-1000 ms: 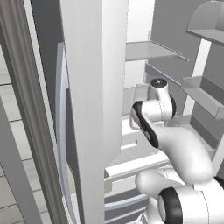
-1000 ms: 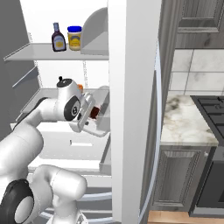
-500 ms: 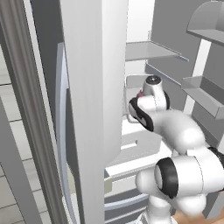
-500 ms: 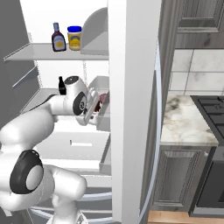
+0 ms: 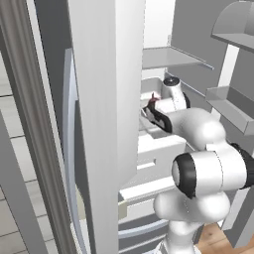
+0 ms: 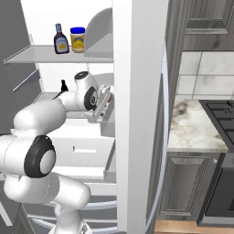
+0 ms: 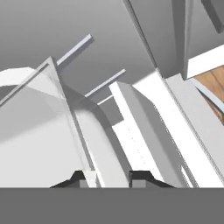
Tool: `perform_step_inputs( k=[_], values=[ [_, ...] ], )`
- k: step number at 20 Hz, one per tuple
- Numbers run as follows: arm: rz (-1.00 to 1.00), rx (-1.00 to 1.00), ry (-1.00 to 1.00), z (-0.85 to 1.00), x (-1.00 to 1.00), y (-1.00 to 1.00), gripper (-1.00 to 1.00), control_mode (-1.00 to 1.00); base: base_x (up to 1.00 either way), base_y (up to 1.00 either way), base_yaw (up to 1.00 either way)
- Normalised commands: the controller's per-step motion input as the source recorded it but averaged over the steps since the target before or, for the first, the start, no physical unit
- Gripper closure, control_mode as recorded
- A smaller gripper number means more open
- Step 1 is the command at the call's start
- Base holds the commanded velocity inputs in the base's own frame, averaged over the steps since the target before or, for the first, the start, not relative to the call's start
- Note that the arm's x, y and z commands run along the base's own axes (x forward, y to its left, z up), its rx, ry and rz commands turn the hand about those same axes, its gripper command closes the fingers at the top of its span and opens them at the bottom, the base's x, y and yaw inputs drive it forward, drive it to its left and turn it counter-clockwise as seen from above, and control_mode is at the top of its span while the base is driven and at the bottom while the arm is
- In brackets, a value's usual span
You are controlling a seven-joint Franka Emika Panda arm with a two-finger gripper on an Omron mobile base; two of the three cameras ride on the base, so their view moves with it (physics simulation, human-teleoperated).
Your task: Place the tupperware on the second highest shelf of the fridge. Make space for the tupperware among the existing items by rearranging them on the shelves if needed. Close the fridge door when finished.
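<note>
My gripper [image 6: 103, 103] reaches into the open fridge [image 6: 68, 13] and is shut on the tupperware [image 6: 108, 101], a clear box held tilted at the level of the lower visible shelf [image 6: 45, 97]. In the hand view the tupperware [image 7: 39, 131] fills the left, its thin wall running down between my fingertips [image 7: 140, 177]. A dark bottle with pale label [image 6: 61, 39] and a yellow jar [image 6: 77, 39] stand on the upper shelf [image 6: 27, 55]. A small black bottle [image 6: 63, 85] stands just behind my forearm. In the left base view my gripper [image 5: 152, 110] is partly hidden by the wrist.
Open steel doors flank the arm: one close on the right [image 6: 137, 114] with a curved handle [image 6: 162, 137], one on the left [image 5: 99, 124]. Grey door bins [image 5: 228, 101] jut out at right. White drawers [image 5: 158, 149] lie below. A marble counter [image 6: 192, 125] lies outside the door.
The arm has stretched forward and upward, carrying the tupperware deeper into the fridge. The bottles and the jar have stayed put.
</note>
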Motion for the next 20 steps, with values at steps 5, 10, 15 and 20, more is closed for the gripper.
perform_step_inputs(
  k=[5,10,15,20],
  values=[
    [-0.23,0.00,-0.06,0.00,0.45,0.00,1.00,-1.00,0.00,0.00,0.00],
    [-0.22,0.00,-0.07,0.00,0.44,0.00,-1.00,-1.00,0.00,0.00,0.00],
    [-0.15,0.00,-0.17,0.00,0.16,0.00,-1.00,-1.00,0.00,0.00,0.00],
    [-0.04,-0.04,-0.45,-0.02,-0.54,0.17,-1.00,-1.00,0.00,0.00,0.00]
  ],
)
